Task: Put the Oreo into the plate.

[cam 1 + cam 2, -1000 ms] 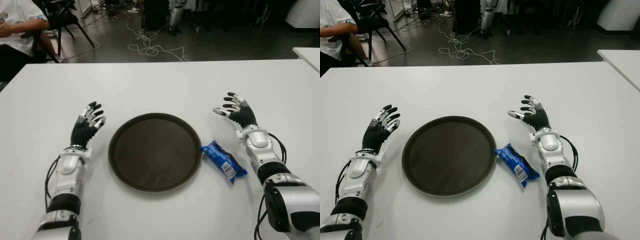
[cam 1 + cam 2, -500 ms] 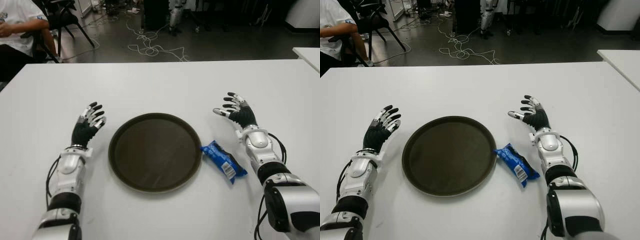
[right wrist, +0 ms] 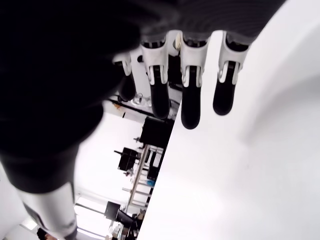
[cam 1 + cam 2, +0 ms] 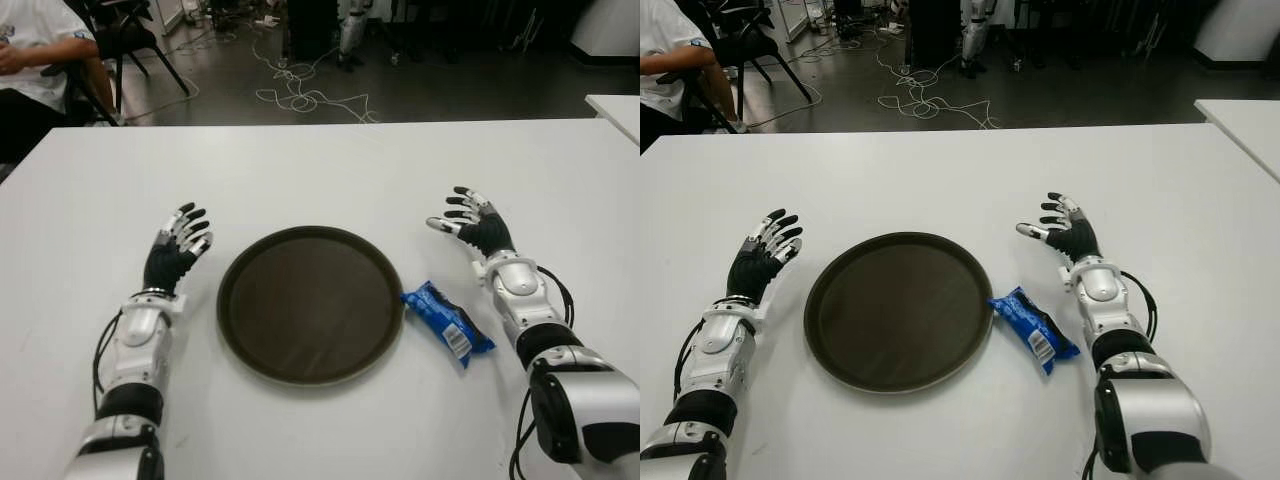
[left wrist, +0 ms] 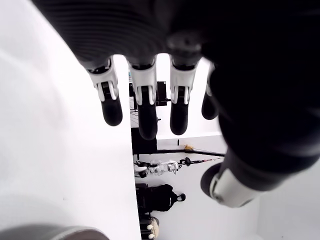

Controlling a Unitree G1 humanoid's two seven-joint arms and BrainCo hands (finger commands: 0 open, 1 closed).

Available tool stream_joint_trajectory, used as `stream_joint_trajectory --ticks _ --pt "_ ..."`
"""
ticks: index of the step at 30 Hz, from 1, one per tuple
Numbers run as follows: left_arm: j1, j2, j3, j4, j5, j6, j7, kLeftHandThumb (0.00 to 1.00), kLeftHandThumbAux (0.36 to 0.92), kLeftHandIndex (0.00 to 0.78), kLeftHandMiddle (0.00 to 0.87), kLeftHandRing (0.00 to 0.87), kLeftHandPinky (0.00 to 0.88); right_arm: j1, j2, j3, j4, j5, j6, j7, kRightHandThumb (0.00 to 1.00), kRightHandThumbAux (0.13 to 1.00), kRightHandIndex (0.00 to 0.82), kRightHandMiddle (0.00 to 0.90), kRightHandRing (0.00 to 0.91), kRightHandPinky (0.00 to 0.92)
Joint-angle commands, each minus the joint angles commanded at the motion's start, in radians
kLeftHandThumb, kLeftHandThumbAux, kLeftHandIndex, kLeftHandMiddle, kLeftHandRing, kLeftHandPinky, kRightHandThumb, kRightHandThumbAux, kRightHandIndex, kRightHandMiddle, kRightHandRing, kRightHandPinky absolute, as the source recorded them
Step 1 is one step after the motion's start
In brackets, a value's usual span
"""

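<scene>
A blue Oreo packet (image 4: 448, 324) lies on the white table (image 4: 330, 170), just right of a round dark brown plate (image 4: 310, 303) that holds nothing. My right hand (image 4: 468, 222) is beyond and right of the packet, apart from it, with its fingers (image 3: 191, 102) spread and nothing in them. On the plate's left side my left hand (image 4: 176, 241) shows with fingers (image 5: 144, 107) stretched out, holding nothing.
A seated person (image 4: 40, 50) and a black chair (image 4: 130, 35) are past the table's far left corner. Loose cables (image 4: 300, 95) lie on the dark floor beyond the far edge. Another white table's corner (image 4: 618, 108) shows at far right.
</scene>
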State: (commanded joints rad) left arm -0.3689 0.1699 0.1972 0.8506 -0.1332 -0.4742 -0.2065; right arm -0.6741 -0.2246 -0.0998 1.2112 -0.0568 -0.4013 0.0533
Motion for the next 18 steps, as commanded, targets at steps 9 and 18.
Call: stream_joint_trajectory --ticks 9,18 --pt "0.002 -0.004 -0.002 -0.009 0.001 0.002 0.004 0.101 0.776 0.102 0.160 0.140 0.133 0.036 -0.066 0.008 -0.114 -0.022 -0.108 0.000 0.000 0.697 0.157 0.210 0.224 0.233" --pt "0.001 -0.004 -0.005 -0.008 0.007 -0.006 0.012 0.097 0.757 0.113 0.172 0.154 0.150 0.134 -0.150 0.052 -0.311 -0.130 -0.194 -0.092 0.000 0.652 0.133 0.158 0.163 0.150"
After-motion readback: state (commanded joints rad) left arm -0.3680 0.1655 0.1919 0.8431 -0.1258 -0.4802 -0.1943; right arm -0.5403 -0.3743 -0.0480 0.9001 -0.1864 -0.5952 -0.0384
